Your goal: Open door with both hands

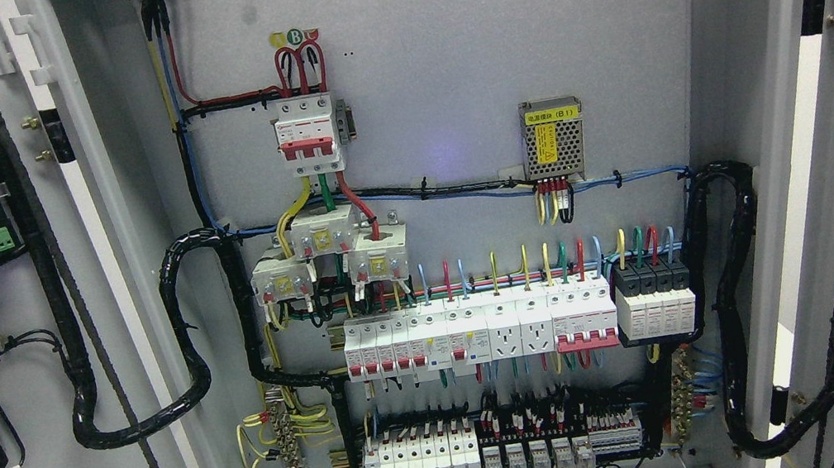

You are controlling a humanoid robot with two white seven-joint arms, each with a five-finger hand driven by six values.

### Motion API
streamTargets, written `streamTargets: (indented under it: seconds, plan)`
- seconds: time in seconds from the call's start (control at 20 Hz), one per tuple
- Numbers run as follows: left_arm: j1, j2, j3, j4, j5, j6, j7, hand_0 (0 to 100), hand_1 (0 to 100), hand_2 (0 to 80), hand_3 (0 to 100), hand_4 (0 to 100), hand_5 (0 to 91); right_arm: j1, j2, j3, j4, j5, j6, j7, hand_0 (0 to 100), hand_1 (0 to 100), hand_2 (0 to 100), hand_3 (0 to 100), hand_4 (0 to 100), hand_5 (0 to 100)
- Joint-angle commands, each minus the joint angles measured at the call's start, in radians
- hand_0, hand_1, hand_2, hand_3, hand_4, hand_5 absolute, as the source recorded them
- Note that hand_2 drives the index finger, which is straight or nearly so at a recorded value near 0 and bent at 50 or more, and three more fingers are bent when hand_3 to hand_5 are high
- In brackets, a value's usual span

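Both grey cabinet doors stand swung wide open. The left door (38, 428) fills the picture's left edge, its inner face carrying black modules and red-tipped terminals. On the right edge hangs the right door (822, 203), with black cable runs and white connectors on its inner face. Between them the cabinet's back panel (439, 55) is fully exposed. Neither of my hands nor any arm shows anywhere in the head view.
The back panel holds a red-and-white main breaker (307, 134), a perforated power supply (554, 138), a row of white breakers and sockets (483, 331) and a lower terminal row (485, 453). Thick black cable looms (186, 337) loop from each door into the cabinet.
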Motion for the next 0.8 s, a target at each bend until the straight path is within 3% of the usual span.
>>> streamTargets:
  seconds: [0.0,0.2,0.4,0.5,0.75]
  plan:
    - [-0.007,-0.038,0.009,0.103,0.001,0.014,0.006,0,0,0.0,0,0,0.0,-0.097,0.096,0.001,0.191,0.027,0.069,-0.037,38,0,0,0,0,0]
    - [-0.007,-0.038,0.011,0.101,0.004,0.013,0.006,0,0,0.0,0,0,0.0,-0.111,0.116,0.001,0.192,0.033,0.124,-0.044,38,0,0,0,0,0]
    - [-0.007,-0.038,0.017,0.100,0.006,0.000,0.006,0,0,0.0,0,0,0.0,-0.113,0.130,-0.001,0.186,0.038,0.125,-0.133,38,0,0,0,0,0]
    - [-0.007,-0.038,0.016,0.098,0.004,-0.001,0.006,0,0,0.0,0,0,0.0,-0.113,0.137,-0.002,0.185,0.037,0.125,-0.155,38,0,0,0,0,0]
    - [-0.007,-0.038,0.016,0.096,0.007,-0.004,0.004,0,0,0.0,0,0,0.0,-0.111,0.137,-0.106,0.181,0.037,0.123,-0.155,38,0,0,0,0,0]
